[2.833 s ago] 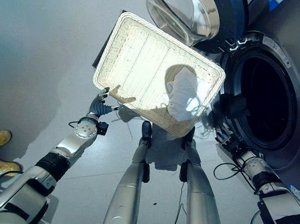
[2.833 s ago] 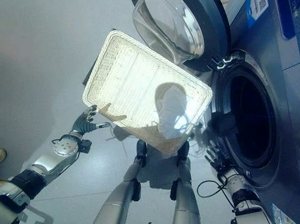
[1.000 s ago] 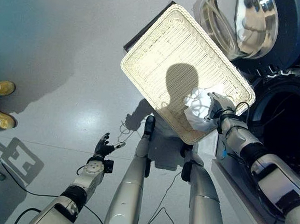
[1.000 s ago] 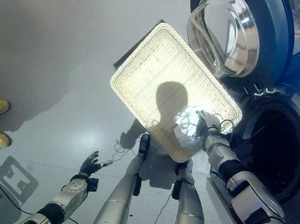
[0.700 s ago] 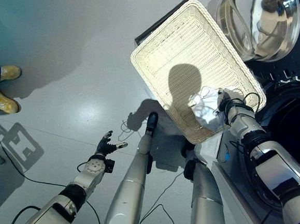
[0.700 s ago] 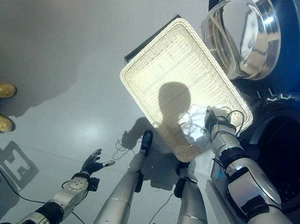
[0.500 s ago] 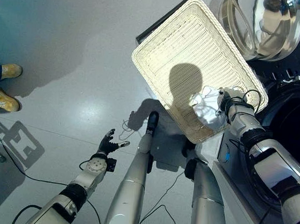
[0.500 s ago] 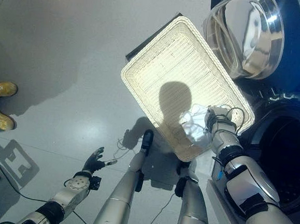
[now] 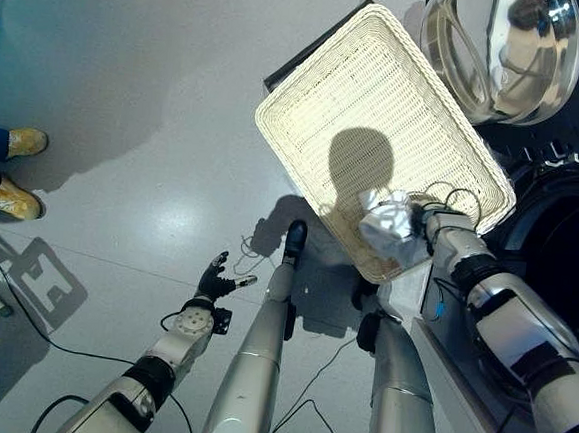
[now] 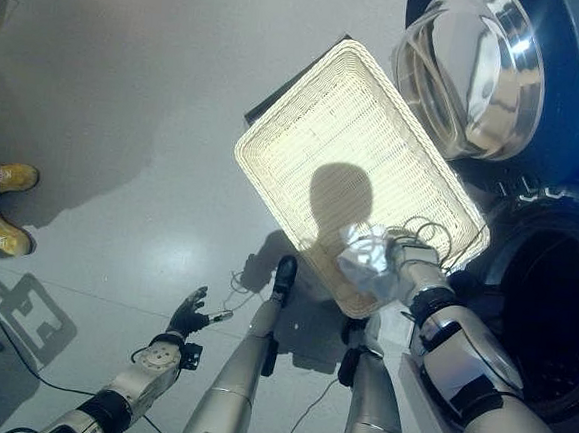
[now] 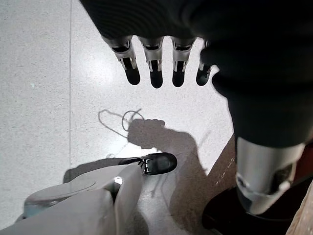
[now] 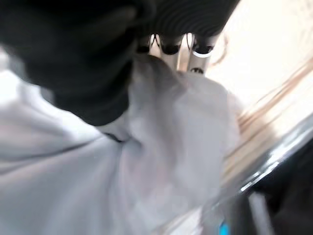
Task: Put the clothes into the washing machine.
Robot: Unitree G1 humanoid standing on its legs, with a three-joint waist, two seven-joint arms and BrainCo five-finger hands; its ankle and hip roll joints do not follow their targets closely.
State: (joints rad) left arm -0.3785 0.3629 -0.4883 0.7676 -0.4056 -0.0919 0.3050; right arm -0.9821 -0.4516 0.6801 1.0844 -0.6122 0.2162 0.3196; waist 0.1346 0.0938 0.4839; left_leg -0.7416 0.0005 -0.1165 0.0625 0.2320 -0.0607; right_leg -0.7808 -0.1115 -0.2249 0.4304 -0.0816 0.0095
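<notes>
Right hand gripping crumpled white cloth
It lies in the cream wicker basket; left hand open over the grey floor.

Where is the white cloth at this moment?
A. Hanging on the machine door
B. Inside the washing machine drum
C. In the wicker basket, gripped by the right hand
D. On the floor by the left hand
C: the white cloth lies bunched in the near corner of the wicker basket, with the right hand closed on it.

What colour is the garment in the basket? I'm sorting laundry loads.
White; the garment shows best in the left eye view.
</notes>
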